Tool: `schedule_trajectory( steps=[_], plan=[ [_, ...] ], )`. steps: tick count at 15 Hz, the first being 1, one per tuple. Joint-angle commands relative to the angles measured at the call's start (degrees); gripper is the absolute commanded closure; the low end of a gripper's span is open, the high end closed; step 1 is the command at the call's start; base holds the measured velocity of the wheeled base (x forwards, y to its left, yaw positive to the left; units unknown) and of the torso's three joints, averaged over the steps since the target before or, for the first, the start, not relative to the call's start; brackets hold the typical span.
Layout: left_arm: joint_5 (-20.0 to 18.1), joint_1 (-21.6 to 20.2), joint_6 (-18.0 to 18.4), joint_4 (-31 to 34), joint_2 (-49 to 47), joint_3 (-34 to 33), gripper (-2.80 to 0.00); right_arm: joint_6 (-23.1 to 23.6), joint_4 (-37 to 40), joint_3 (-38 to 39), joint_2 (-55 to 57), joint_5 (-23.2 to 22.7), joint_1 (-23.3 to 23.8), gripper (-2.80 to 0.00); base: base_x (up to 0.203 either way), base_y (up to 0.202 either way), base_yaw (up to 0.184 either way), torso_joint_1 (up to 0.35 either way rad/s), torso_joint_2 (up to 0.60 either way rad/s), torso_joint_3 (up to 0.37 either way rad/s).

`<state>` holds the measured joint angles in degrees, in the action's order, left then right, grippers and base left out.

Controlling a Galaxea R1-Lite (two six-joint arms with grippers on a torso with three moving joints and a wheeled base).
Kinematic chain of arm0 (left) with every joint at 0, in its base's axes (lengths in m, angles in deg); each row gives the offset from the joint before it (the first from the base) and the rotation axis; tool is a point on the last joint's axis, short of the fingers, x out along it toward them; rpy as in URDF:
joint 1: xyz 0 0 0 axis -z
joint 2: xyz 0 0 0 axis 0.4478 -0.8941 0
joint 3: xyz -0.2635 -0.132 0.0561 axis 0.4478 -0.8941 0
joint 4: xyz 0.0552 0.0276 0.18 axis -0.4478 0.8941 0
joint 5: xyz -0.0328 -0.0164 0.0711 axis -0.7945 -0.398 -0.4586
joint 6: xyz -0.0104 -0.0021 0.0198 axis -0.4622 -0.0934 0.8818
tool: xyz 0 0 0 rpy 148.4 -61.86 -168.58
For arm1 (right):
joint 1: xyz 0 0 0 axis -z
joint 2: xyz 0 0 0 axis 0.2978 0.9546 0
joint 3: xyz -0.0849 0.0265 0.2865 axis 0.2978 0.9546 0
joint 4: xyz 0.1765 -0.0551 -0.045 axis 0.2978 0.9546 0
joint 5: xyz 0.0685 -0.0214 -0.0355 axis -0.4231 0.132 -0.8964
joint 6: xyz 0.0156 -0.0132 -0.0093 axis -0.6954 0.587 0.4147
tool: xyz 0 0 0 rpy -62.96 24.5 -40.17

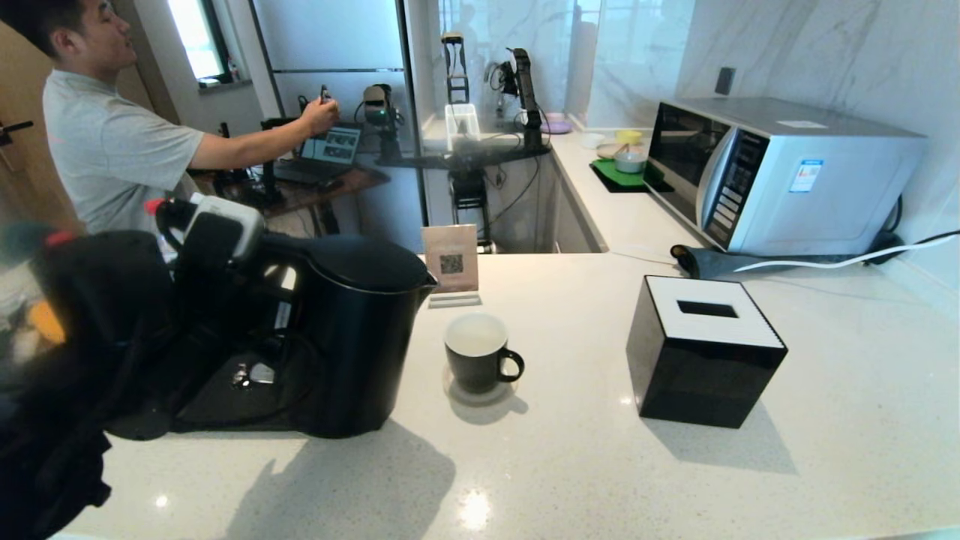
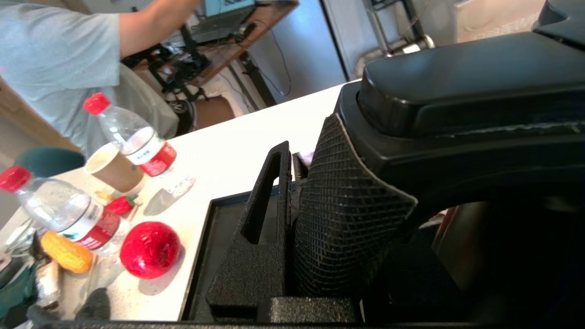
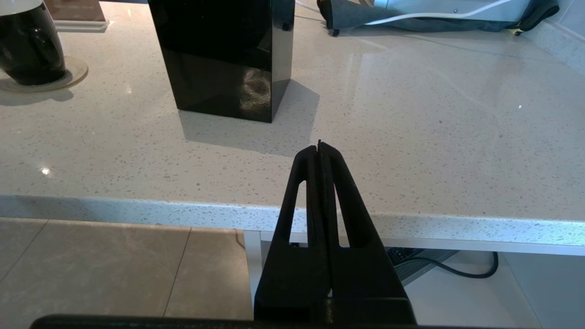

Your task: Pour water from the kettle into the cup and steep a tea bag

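Note:
The large black kettle [image 1: 358,330] is held upright above a black tray [image 1: 217,409] at the counter's left. My left gripper [image 2: 315,196] is shut on the kettle's textured handle [image 2: 352,219]; one finger [image 2: 269,201] shows beside it and the other is hidden behind the handle. The small black cup [image 1: 478,354] with a white inside sits on a round coaster [image 1: 480,394] just right of the kettle, also showing as the cup [image 3: 29,45] in the right wrist view. I cannot tell if it holds water. No tea bag shows. My right gripper [image 3: 320,148] is shut and empty before the counter's front edge.
A black tissue box [image 1: 701,352] stands right of the cup, a QR sign [image 1: 450,259] behind it, a microwave [image 1: 780,172] at the back right. Left of the tray lie water bottles [image 2: 132,137], a tan paper cup [image 2: 112,169] and a red fruit [image 2: 150,250]. A person [image 1: 105,142] stands behind.

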<state>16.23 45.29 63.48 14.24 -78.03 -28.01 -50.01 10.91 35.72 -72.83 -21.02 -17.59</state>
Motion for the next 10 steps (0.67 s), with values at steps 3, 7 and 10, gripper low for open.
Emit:
schedule_trajectory(
  steps=[3,7,10],
  plan=[
    [1.5,2.2,0.2,5.0,1.3,1.8,0.00,0.0,0.0,0.0,0.1,0.0,-0.1,0.00,0.000,0.000,0.000,0.000,0.00,0.000],
    [1.9,3.7,0.4,9.1,1.8,3.4,0.00,0.0,0.0,0.0,0.1,0.0,0.0,0.00,0.000,0.000,0.000,0.000,0.00,0.000],
    [4.0,4.1,0.5,12.6,1.5,5.9,0.00,0.0,0.0,0.0,0.1,0.0,0.0,0.00,0.000,0.000,0.000,0.000,0.00,0.000]
  ],
)
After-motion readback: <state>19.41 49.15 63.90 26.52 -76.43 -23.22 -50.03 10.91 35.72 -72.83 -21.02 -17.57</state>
